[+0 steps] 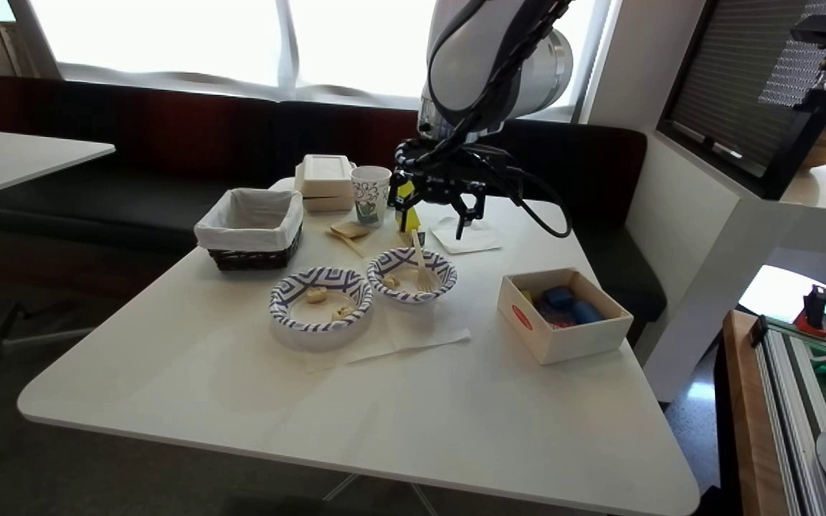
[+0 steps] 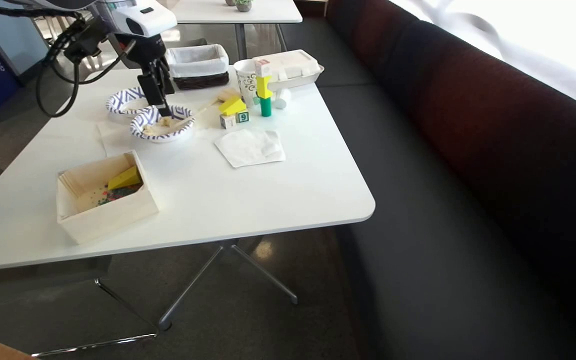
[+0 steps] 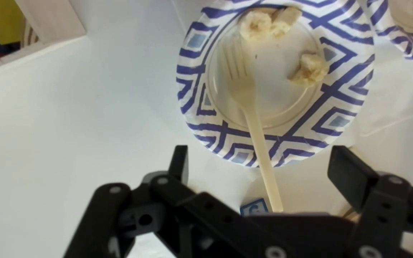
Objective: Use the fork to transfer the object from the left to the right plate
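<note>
Fork (image 3: 252, 116) aslant in a patterned bowl (image 3: 192, 80), tines near pale pieces (image 3: 256, 25), probably banana, handle out past the rim. Gripper (image 3: 264, 166) wide, holding nothing, one jaw to each side of the handle in the wrist view; cannot tell how far above it.

Main danger, as judged: closing too near the handle's tip, leaving the fork free to swivel in the grip when pushed into a piece. Or pressing down outside the rim, levering the tines up and tipping a light-looking bowl. Risk, too, of nudging the lettered block (image 3: 254, 207) just beside the handle's end in the wrist view. Later, with pieces this soft-looking, likely splitting or sliding off onto the table (image 1: 226, 387).

Also possible: mixing up the bowls. Patterned bowl (image 1: 377, 272) on the right in an exterior view, yet on the left in the wrist view. Second bowl (image 1: 284, 301) whole there, with more pieces (image 1: 316, 294) inside; only a cropped part of it in the wrist view. Two small blocks (image 2: 242, 116) near the fork in an exterior view, just one in the wrist view, partly covered by the gripper. Gripper (image 2: 164, 109) side-on there, spread unreadable
</note>
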